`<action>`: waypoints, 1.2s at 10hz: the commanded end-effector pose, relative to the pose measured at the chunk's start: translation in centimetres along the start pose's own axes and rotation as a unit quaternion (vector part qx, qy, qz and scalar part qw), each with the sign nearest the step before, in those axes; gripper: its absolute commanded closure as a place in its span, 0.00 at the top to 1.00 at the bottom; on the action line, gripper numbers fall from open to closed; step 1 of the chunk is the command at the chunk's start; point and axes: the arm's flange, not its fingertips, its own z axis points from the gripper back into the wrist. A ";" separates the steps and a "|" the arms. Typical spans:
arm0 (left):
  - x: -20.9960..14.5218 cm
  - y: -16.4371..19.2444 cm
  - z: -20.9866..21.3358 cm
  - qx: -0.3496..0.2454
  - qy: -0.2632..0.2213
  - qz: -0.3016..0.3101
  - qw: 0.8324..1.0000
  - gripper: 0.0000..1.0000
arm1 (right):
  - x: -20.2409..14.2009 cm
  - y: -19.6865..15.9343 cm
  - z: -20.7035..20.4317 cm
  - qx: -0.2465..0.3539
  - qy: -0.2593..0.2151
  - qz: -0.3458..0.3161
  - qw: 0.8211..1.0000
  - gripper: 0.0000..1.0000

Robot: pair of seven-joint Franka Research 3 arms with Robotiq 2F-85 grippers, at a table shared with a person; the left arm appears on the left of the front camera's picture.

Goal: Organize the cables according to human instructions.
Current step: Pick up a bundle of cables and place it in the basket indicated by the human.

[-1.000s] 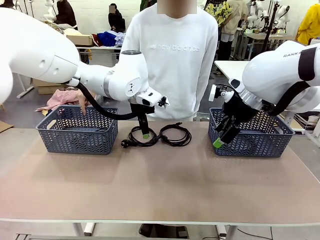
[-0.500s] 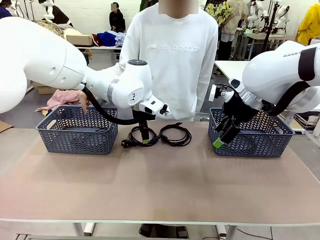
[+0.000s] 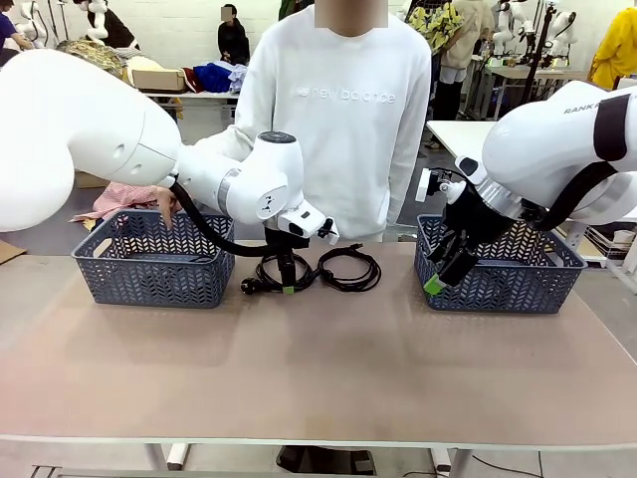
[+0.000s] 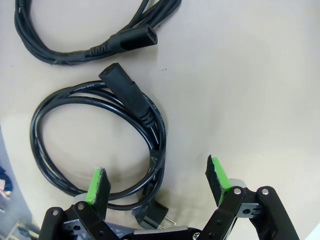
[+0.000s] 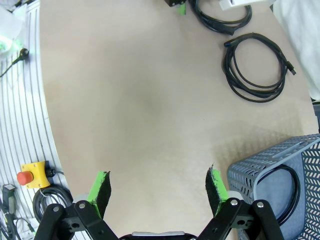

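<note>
Two coiled cables lie side by side near the table's far edge, in the gap between the baskets. Over the left coil (image 4: 145, 112) hangs the left gripper (image 4: 157, 172), fingers spread wide across its near arc, nothing pinched. The right coil (image 3: 372, 269) sits just beside it.

The right gripper (image 3: 438, 279) is spread and empty too, just off the near-left corner of the right basket (image 3: 508, 289), where a third cable (image 5: 298, 192) curls inside.

The left basket (image 3: 154, 271) stands at far left, a person's hand (image 3: 164, 204) at its back rim.

The near half of the tan table (image 3: 318, 368) lies bare, open to both arms. Behind is a busy workshop with more tables and heaped cloth.
</note>
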 end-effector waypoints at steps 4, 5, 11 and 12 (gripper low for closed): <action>0.4 0.9 -1.0 -0.007 0.012 -0.007 1.000 1.00 | 0.0 0.0 0.1 -0.002 -0.001 -0.001 1.000 1.00; 0.5 1.0 -1.1 -0.009 0.011 -0.007 1.000 1.00 | 0.0 0.0 0.1 -0.002 -0.001 -0.001 1.000 1.00; 1.2 1.6 -1.9 -0.021 0.023 -0.013 0.999 0.86 | 0.0 0.0 0.1 -0.002 -0.001 -0.001 1.000 1.00; 1.2 1.7 -2.0 -0.021 0.023 -0.012 0.999 0.86 | 0.0 0.0 0.1 -0.002 -0.001 -0.001 1.000 1.00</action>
